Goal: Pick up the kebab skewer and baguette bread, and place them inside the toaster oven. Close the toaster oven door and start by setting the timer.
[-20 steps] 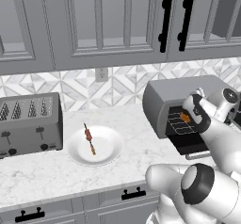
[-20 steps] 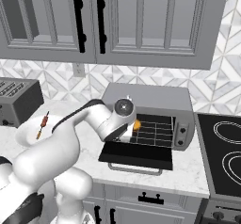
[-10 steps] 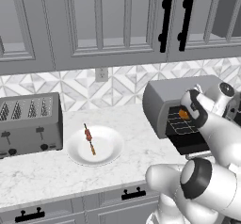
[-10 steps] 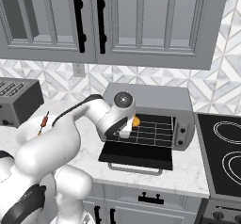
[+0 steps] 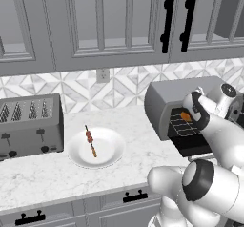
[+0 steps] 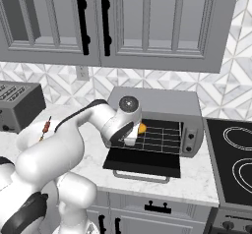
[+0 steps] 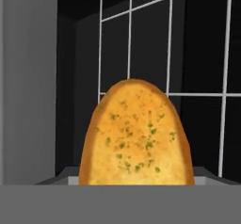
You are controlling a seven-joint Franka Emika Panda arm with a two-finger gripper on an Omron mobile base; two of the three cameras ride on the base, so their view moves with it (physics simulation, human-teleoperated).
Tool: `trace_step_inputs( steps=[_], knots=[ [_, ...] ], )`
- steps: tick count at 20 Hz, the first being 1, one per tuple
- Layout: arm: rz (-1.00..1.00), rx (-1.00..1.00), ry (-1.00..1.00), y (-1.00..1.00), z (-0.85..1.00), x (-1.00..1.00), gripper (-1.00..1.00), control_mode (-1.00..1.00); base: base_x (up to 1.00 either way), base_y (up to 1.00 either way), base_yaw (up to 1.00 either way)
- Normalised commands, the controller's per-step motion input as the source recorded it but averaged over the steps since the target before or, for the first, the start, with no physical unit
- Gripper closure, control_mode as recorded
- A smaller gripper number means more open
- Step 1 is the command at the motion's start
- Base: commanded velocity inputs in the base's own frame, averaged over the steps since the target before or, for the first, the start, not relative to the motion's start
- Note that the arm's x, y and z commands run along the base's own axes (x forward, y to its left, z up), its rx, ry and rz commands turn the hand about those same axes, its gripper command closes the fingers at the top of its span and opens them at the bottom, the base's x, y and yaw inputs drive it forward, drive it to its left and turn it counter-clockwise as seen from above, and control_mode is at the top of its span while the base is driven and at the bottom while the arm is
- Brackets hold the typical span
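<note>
The toaster oven (image 6: 162, 100) stands on the counter with its door (image 6: 142, 160) folded down flat. My gripper (image 6: 137, 133) reaches into the oven mouth at its left side, shut on the baguette bread (image 6: 142, 128), which hangs just over the wire rack. The baguette bread (image 7: 136, 138) stands golden and herb-flecked in the hand view, close up, with rack wires behind it and my grey fingertips across its base. From the left, the baguette bread (image 5: 186, 117) glows orange inside the toaster oven (image 5: 162, 99). The kebab skewer (image 5: 90, 142) lies on a white plate (image 5: 112, 149).
A slotted grey toaster (image 5: 28, 121) sits left of the plate. The oven's knob panel (image 6: 189, 135) is at its right end, and a black cooktop (image 6: 236, 154) lies beyond it. Upper cabinets hang overhead.
The hand with the baguette has shifted slightly at the oven mouth. The skewer and plate have stayed put.
</note>
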Motion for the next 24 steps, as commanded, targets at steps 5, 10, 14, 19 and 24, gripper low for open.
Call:
trace_step_inputs(
  steps=[5,10,14,19,24],
  knots=[
    [0.0,0.0,0.0,0.0,0.0,0.0,-1.0,-1.0,0.0,0.0,0.0],
    [0.0,0.0,0.01,0.0,0.0,0.0,-1.0,-1.0,0.0,0.0,0.0],
    [0.0,0.0,0.02,-0.02,0.03,-0.02,-1.0,-1.0,0.0,0.0,0.0],
    [0.0,0.0,0.01,-0.09,0.21,-0.23,-1.0,-1.0,0.0,0.0,0.0],
    [0.03,-0.03,0.01,0.11,0.38,-0.35,-1.0,-1.0,0.0,0.0,0.0]
  ],
)
